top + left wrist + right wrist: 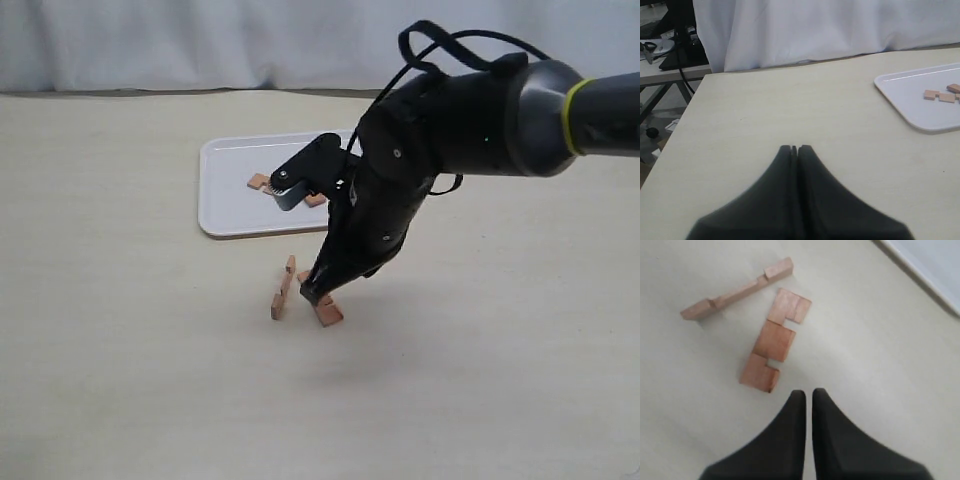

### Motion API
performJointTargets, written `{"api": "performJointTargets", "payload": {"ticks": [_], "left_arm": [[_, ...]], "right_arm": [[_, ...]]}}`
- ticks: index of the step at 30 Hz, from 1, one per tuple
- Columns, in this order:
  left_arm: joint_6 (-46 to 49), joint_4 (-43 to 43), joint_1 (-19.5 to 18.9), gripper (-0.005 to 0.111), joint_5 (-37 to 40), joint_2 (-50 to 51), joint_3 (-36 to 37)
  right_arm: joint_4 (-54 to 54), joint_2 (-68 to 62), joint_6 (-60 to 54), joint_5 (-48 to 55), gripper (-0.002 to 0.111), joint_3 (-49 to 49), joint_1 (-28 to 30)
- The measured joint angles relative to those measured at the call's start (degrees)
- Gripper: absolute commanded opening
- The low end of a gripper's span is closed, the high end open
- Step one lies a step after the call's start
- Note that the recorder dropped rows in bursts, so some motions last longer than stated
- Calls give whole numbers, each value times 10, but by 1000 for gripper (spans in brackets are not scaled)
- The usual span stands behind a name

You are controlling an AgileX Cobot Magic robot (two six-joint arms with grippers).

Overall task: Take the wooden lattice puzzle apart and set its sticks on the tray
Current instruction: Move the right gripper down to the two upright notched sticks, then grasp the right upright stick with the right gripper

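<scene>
On the table point(120, 350), just in front of the tray point(225, 205), locate two loose sticks: one notched stick point(772, 345) lying flat, one thin stick point(735, 290) just beside it. Note right gripper point(805, 392) pressed together, pinching nothing, tips near the notched stick. Note left gripper point(794, 147) pressed together, empty, above the table. On the tray, find further stick pieces point(939, 95).

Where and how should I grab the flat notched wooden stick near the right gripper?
Take the reddish-brown notched wooden stick by its solid middle block, probably from straight above, jaws across its width: it lies flat on the table, notches flanking that block.
</scene>
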State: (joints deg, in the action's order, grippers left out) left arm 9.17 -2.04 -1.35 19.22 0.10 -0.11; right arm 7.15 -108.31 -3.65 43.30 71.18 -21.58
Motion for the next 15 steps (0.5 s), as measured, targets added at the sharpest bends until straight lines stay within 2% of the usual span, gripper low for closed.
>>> {"api": "performJointTargets", "payload": {"ticks": [4, 12, 15], "left_arm": [[0, 0, 0, 0, 0, 0, 0], [0, 0, 0, 0, 0, 0, 0], [0, 0, 0, 0, 0, 0, 0]], "right_arm": [[47, 2, 54, 31, 4, 0, -27], [-3, -22, 66, 29, 5, 0, -32], [-7, -35, 77, 17, 14, 0, -32]]}}
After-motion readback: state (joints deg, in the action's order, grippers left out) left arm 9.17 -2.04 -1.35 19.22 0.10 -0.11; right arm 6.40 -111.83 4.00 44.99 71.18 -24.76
